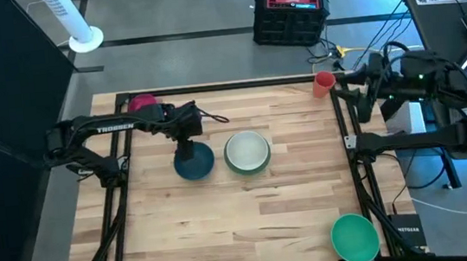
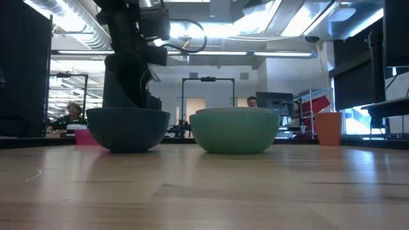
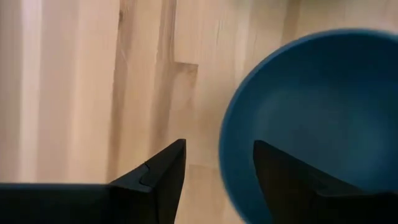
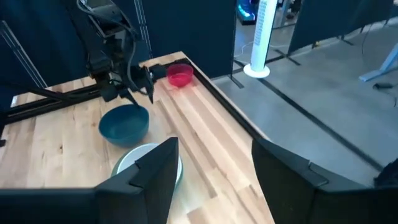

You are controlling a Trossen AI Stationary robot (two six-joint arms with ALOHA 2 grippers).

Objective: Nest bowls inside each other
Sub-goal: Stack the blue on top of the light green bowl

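A dark teal bowl (image 1: 194, 162) (image 2: 128, 130) stands upright on the wood table (image 1: 251, 215), left of centre. My left gripper (image 1: 188, 142) (image 3: 217, 149) hangs over its far rim, pointing steeply down and open. One finger is over the inside (image 3: 292, 180) and one is outside the rim (image 3: 161, 174); no touch shows. Right of the teal bowl, a white bowl (image 1: 247, 150) sits nested in a sage green bowl (image 2: 234, 131). A bright green bowl (image 1: 354, 238) stands at the near right corner and a pink bowl (image 1: 142, 103) at the far left. My right gripper (image 4: 214, 149) is open, drawn back high over the table's far right edge.
An orange cup (image 1: 324, 83) (image 2: 328, 129) stands near the far right corner. Black frame rails run along the table's left and right edges (image 1: 350, 144). Bare wood lies across the near half of the table. People show in the room behind (image 2: 252, 101).
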